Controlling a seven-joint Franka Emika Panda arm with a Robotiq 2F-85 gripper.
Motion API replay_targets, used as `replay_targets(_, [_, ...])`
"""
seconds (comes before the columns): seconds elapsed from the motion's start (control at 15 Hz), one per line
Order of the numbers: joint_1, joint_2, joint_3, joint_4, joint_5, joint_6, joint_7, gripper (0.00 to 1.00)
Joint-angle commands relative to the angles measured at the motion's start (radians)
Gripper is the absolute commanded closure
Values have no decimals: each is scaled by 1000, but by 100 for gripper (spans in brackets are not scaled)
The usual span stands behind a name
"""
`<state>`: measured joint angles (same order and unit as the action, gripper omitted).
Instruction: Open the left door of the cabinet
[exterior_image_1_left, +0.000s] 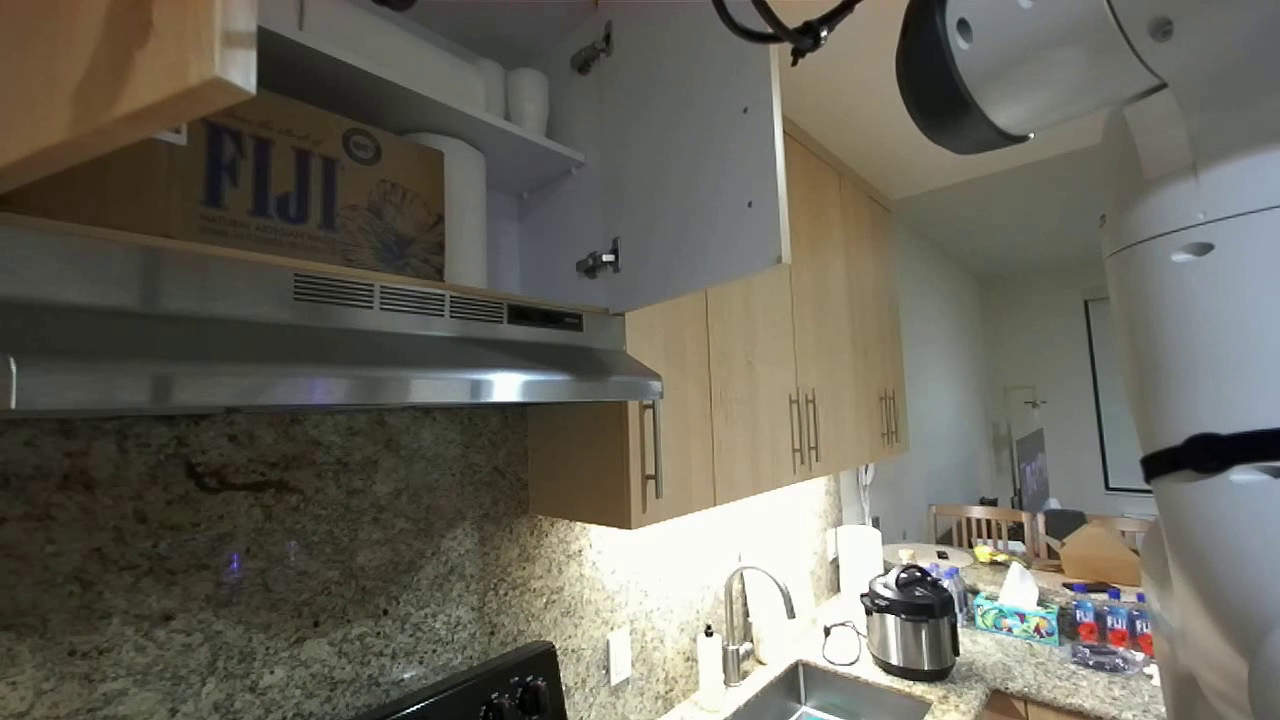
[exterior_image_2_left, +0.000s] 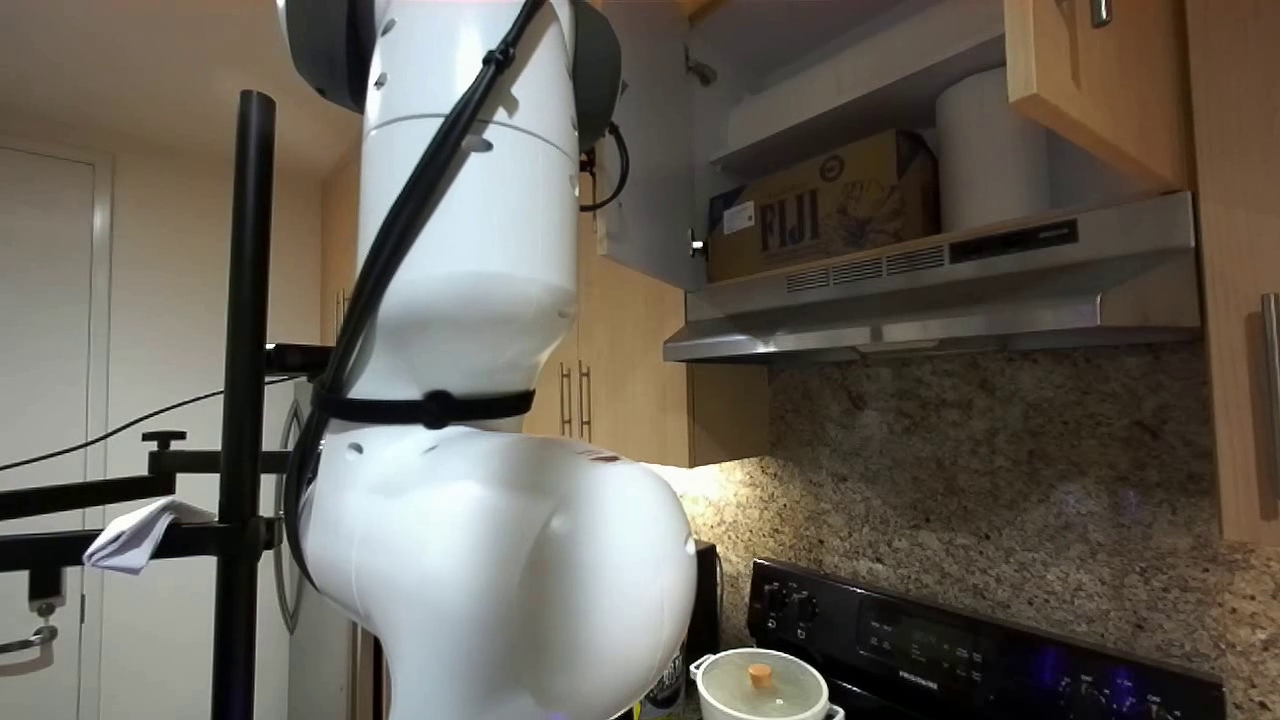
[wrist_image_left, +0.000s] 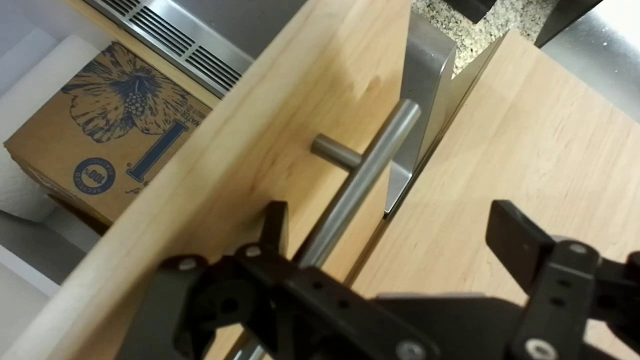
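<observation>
Your gripper is spread astride the bar handle of the left door: one finger on the door side, the other right, in front of a wood panel. Can't tell if you're touching the bar. Door's ajar, left on the cabinet in an exterior view; Fiji box inside, right door wide open.

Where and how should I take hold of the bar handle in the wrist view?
Probably the bare run of the bar handle, clear of its post, coming from the outer side of the door, jaws across the bar. It is slim, straight and stands off the door, so the jaws should fit around it.
</observation>
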<state>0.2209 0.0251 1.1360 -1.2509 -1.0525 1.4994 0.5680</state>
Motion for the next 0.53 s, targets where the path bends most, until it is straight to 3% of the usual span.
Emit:
replay_targets(0.0, [40, 94, 24, 28, -45, 19, 33, 0])
replay_targets(0.27, [43, 79, 14, 53, -51, 11, 70, 0])
replay_targets(0.33, [100, 56, -68, 51, -24, 29, 77, 0])
replay_targets(0.47, [127, 45, -105, 63, -13, 31, 96, 0])
